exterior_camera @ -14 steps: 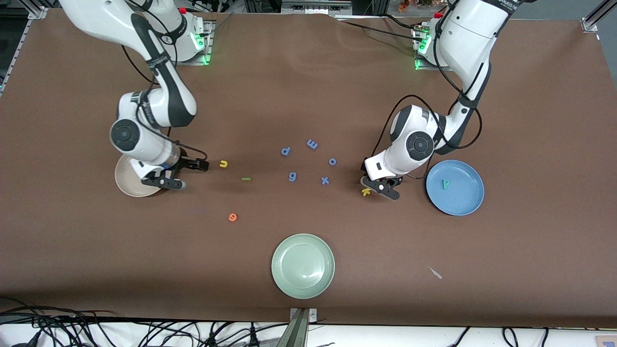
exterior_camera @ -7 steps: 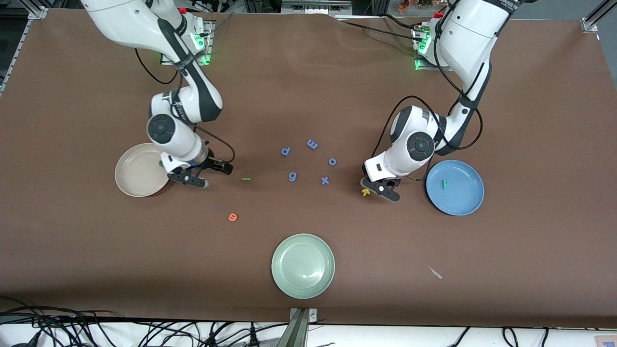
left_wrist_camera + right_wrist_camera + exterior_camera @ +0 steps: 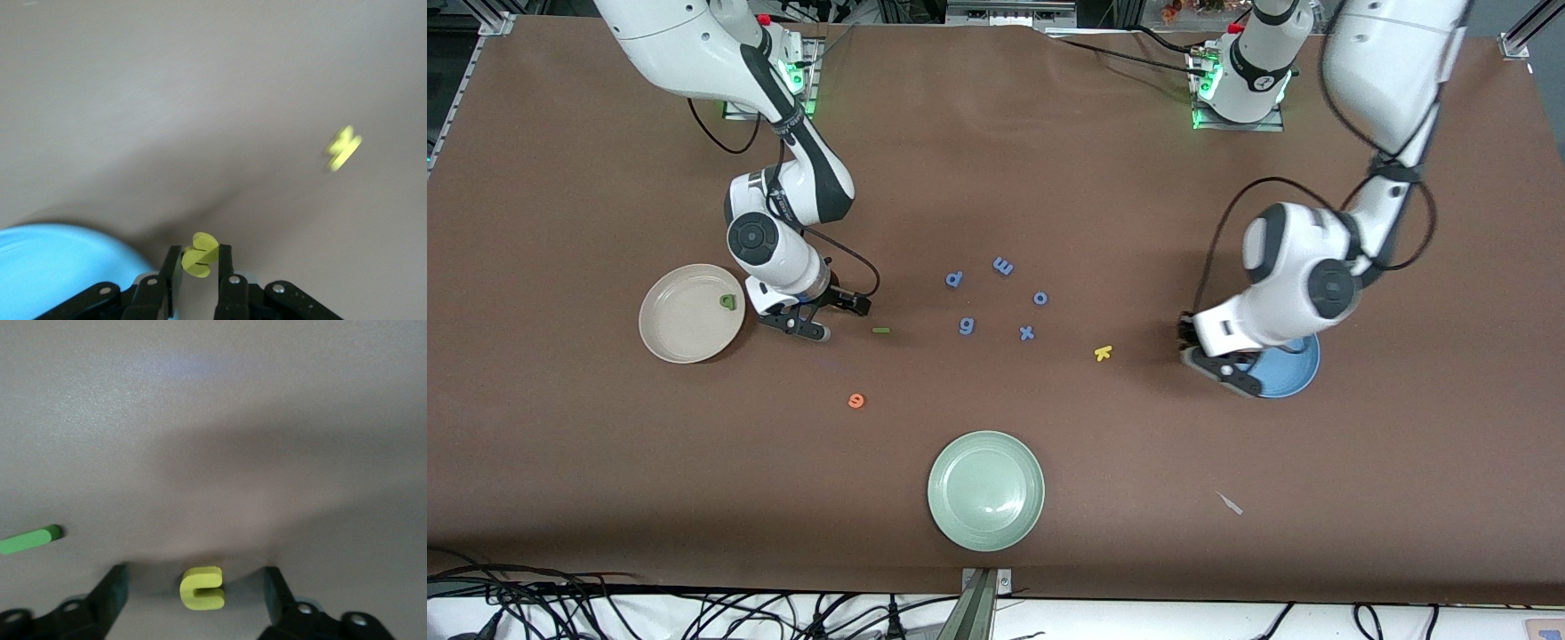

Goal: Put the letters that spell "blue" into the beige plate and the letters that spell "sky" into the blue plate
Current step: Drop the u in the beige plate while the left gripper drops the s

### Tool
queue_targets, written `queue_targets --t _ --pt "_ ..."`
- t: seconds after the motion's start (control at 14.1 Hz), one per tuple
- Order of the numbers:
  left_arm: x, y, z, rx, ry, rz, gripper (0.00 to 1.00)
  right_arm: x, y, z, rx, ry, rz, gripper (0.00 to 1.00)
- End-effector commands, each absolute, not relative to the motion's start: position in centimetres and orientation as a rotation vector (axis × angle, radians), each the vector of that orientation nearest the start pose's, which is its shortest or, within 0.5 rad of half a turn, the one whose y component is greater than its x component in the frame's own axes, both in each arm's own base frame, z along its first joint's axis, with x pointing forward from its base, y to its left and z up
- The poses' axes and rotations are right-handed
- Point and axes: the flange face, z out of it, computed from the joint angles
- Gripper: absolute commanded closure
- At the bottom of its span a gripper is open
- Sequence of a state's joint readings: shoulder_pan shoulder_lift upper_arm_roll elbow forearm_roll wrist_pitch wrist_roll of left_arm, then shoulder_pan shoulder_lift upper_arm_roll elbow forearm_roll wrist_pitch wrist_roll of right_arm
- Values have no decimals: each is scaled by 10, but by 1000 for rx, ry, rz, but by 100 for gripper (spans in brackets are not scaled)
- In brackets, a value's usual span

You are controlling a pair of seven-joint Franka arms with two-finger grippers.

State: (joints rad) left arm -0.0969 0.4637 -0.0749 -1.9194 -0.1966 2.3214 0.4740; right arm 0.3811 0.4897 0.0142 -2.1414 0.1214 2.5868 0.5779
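Left gripper (image 3: 199, 283) clenched on yellow s (image 3: 199, 254), over blue plate (image 3: 53, 267) rim; yellow k (image 3: 1104, 353) lies nearby. Right gripper (image 3: 197, 593) released, fingers straddling yellow u (image 3: 202, 588); green bar (image 3: 28, 540) just beside.

A robotics lab: two arms bolted on a brown table (image 3: 996, 160), cables (image 3: 605, 604) along its near edge.

The whole tabletop (image 3: 1049, 178) is covered by the front view from a high position facing the arm bases. The left wrist view is taken close above the surface, past the left hand (image 3: 199, 263); the blue plate (image 3: 60, 267) rim and yellow k (image 3: 343, 148) are shared with the front view. The right wrist view is taken equally close; the green bar (image 3: 30, 540) is shared with the front view.
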Motion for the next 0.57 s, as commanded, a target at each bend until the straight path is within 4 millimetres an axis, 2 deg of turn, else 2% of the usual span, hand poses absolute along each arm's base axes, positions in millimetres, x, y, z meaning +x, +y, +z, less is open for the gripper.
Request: queue_targets --t 0.0,0.07,0.14,0.21,0.28,0.36,0.5 --pt "597 -60 233 -3184 991 89 99 516 213 170 -3059 448 98 44" --pt "597 -49 229 -3183 1000 92 98 516 213 169 -3059 453 101 56" --pt "596 -44 222 -3180 1010 99 90 513 212 167 -3062 459 111 70" --pt "596 -39 218 -3168 1008 112 69 512 212 167 -3062 461 114 77" --pt "597 -39 218 -3161 1009 111 29 511 212 167 -3062 461 116 80" --pt "599 -40 221 -3165 993 102 17 512 211 167 -3064 461 118 86" --pt "601 -50 225 -3174 979 89 17 516 213 176 -3063 423 108 97"
